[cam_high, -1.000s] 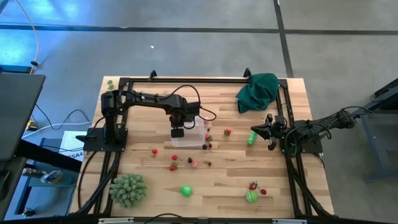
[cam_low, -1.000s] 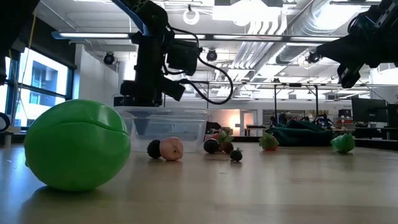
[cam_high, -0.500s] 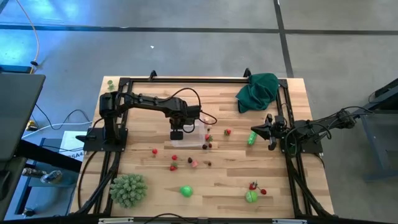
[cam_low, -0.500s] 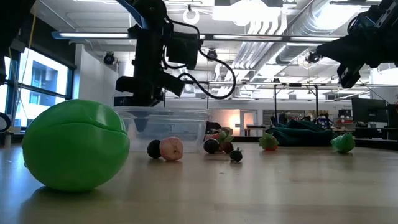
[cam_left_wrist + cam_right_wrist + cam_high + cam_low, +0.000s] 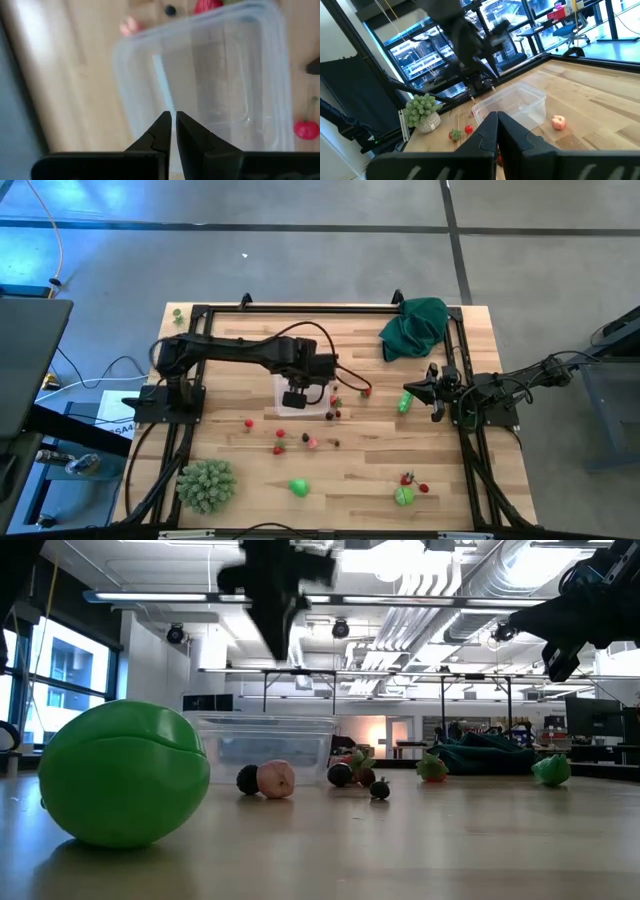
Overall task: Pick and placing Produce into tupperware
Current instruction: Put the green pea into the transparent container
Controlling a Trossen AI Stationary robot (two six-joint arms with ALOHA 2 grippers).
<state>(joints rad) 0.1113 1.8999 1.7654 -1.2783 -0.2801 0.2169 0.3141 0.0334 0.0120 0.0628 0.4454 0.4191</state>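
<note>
clear tupperware (image 5: 312,402) half under left gripper (image 5: 293,400)

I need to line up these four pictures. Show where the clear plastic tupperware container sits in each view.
High view: clear plastic tupperware container mid-table, mostly under the left claw.
Low view: left of centre at the far side, behind the pink toy fruit.
Left wrist view: fills the picture.
Right wrist view: centre.
Shared landmark: the spiky pale-green ball, also in the right wrist view.
</note>
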